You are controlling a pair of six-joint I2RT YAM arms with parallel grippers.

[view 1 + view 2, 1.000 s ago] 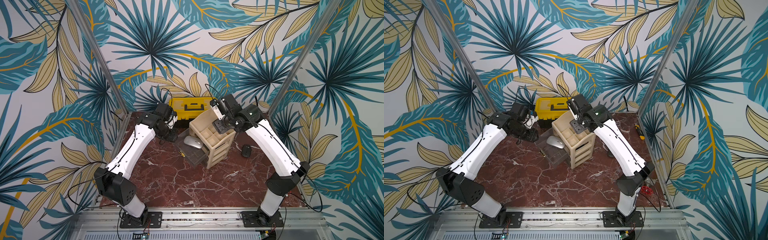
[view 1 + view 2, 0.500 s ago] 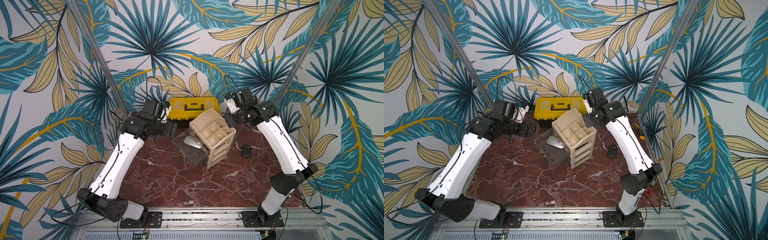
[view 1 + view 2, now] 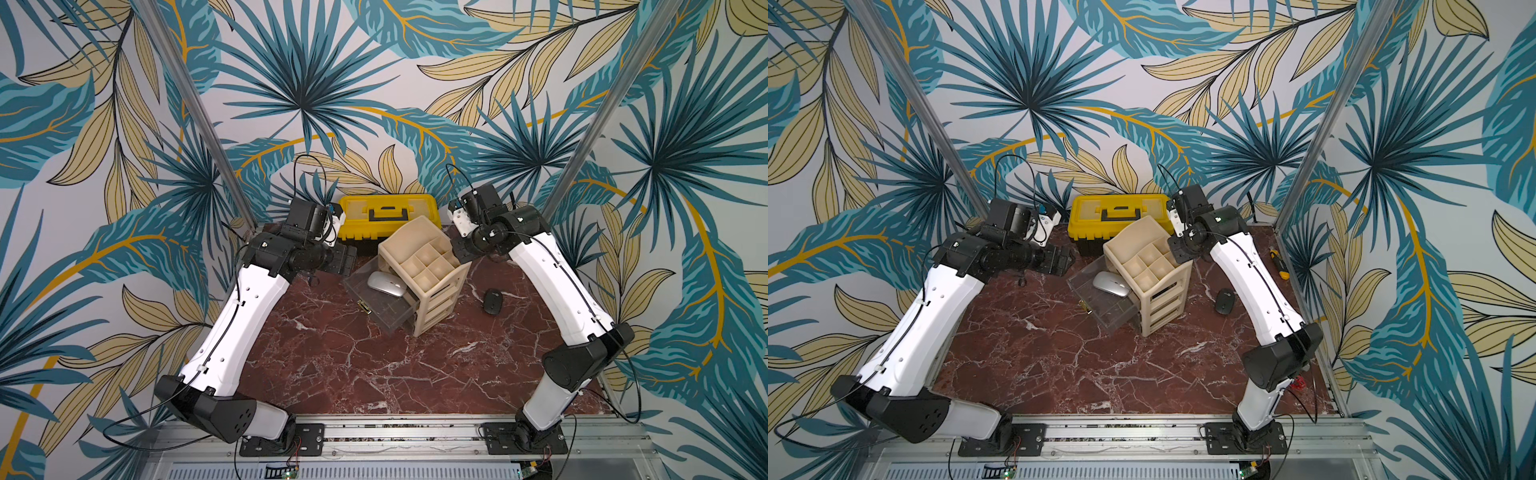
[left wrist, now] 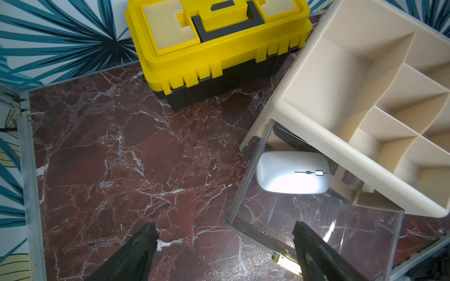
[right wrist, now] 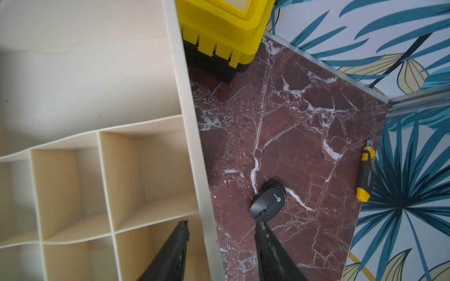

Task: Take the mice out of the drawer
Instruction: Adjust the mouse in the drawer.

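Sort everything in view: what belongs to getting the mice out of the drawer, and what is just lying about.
Job: silver mouse, lying in the open clear drawer; black mouse, out on the table; beige drawer unit.
Lying about: yellow toolbox; utility knife.

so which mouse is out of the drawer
The black mouse: it lies on the bare table beside the organizer. The silver mouse lies inside the pulled-out clear drawer.

drawer (image 4: pixel 304 214) open-topped, organizer (image 4: pixel 316 80) overhangs its rear; toolbox (image 4: pixel 219 48) close behind; table (image 3: pixel 353 365) in front free
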